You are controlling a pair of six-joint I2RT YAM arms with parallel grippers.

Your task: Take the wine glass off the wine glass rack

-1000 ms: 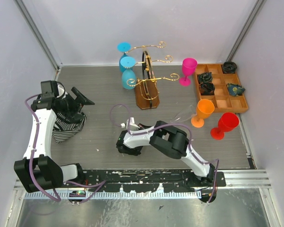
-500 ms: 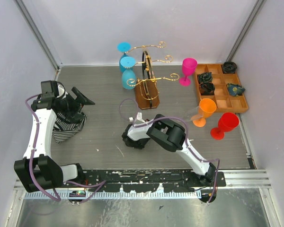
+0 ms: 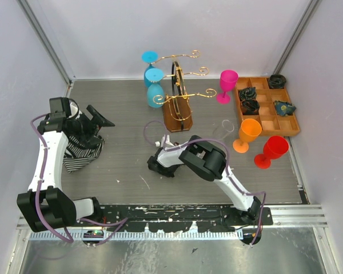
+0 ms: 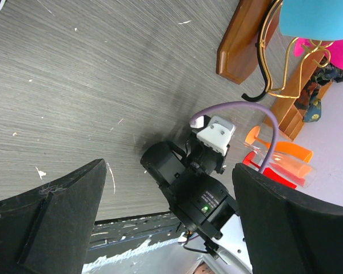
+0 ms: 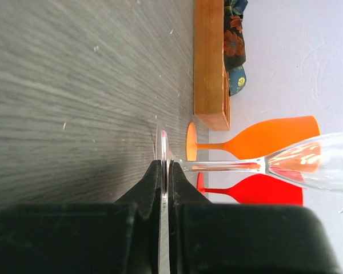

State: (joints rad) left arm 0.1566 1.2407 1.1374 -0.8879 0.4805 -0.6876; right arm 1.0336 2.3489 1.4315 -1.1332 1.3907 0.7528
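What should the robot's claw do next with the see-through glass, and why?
Probably ease the clear glass straight down until its foot sits flat on the table. The right claw is shut on the foot's rim, the glass is upright and already off the rack, with the orange glass standing beyond.

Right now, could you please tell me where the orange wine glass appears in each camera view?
Top external: orange wine glass right of centre, upright, in front of the compartment tray.
Left wrist: orange wine glass right of centre, below the tray.
Right wrist: orange wine glass right of centre, seen sideways, just under the tray.
Shared landmark: the compartment tray beside it.
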